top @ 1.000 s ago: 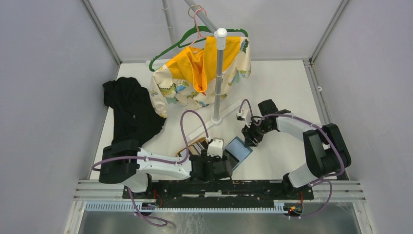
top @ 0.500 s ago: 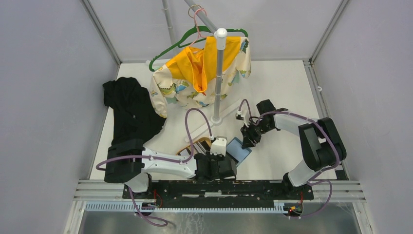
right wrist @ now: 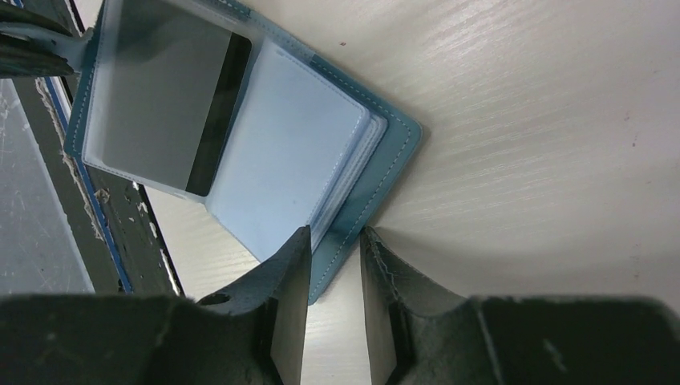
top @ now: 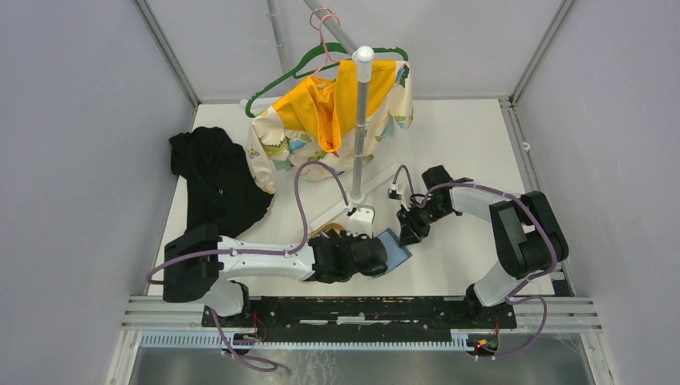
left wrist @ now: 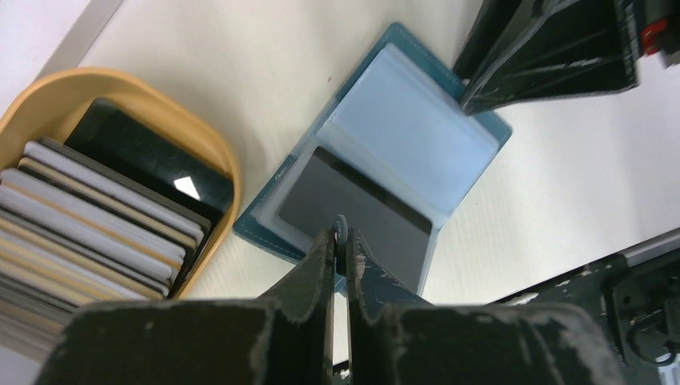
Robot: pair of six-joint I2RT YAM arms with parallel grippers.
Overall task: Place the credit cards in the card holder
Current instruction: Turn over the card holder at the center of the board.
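The teal card holder lies open on the table, one dark card in its clear sleeve. My left gripper is shut on the small tab at the holder's near edge. More credit cards, dark and light, stand stacked in the tan tray to its left. In the right wrist view my right gripper is open, its fingers straddling the far edge of the card holder. From above, the left gripper and right gripper meet at the card holder.
A clothes rack pole stands behind, carrying a yellow patterned garment and a green hanger. A black cloth lies at the left. The arms' metal rail runs along the near edge.
My left arm has swung forward and up, and its jaws have shut on the holder's tab. My right gripper's jaws have narrowed around the holder's edge.
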